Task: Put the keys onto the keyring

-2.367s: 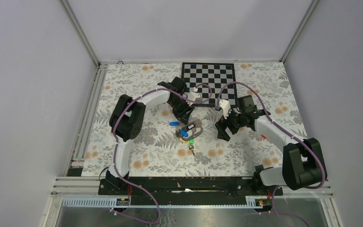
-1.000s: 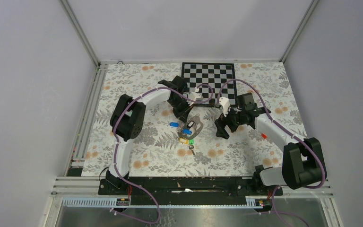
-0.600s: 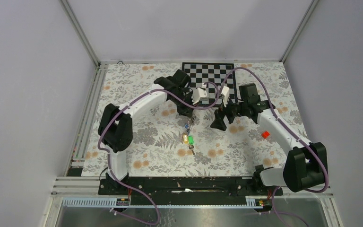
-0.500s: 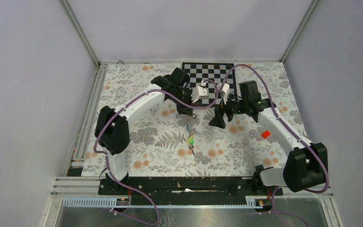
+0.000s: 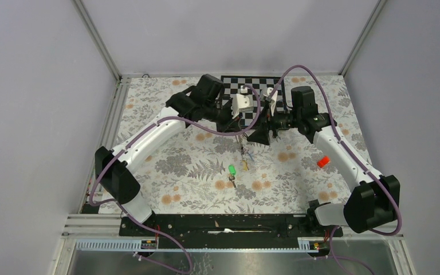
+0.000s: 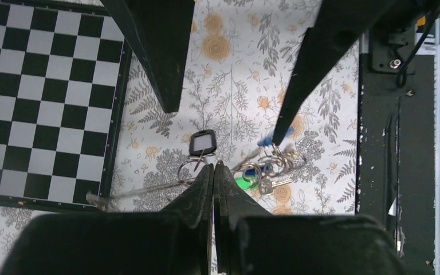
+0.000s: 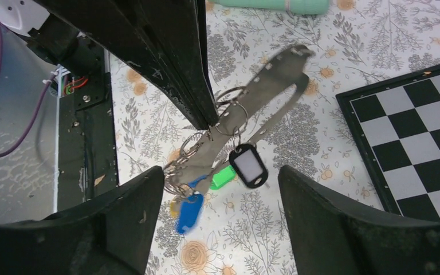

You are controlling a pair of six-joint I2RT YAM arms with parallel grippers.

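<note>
My left gripper point(image 5: 236, 122) is lifted above the mat and shut on the keyring point(image 7: 230, 111). From that silvery ring hang a grey strap point(image 7: 266, 91), a black tag point(image 7: 248, 165), a blue key point(image 7: 189, 211) and a yellow one point(image 7: 173, 207). In the left wrist view its shut fingertips point(image 6: 213, 166) pinch the ring beside the tag point(image 6: 202, 142). A green key point(image 5: 231, 169) lies on the mat below, with a silver key point(image 6: 269, 184) beside it. My right gripper point(image 5: 259, 136) stands open just right of the hanging bunch, its jaws point(image 7: 222, 170) wide on either side and touching nothing.
A chessboard point(image 5: 252, 86) lies at the back, partly under both wrists. An orange-red cylinder point(image 5: 321, 161) sits on the floral mat to the right. A mint-green piece point(image 7: 269, 4) shows at the top of the right wrist view.
My left arm has lifted the ring and its bunch off the mat and carried it back and right. The green key stayed on the mat. My right gripper rose alongside.
</note>
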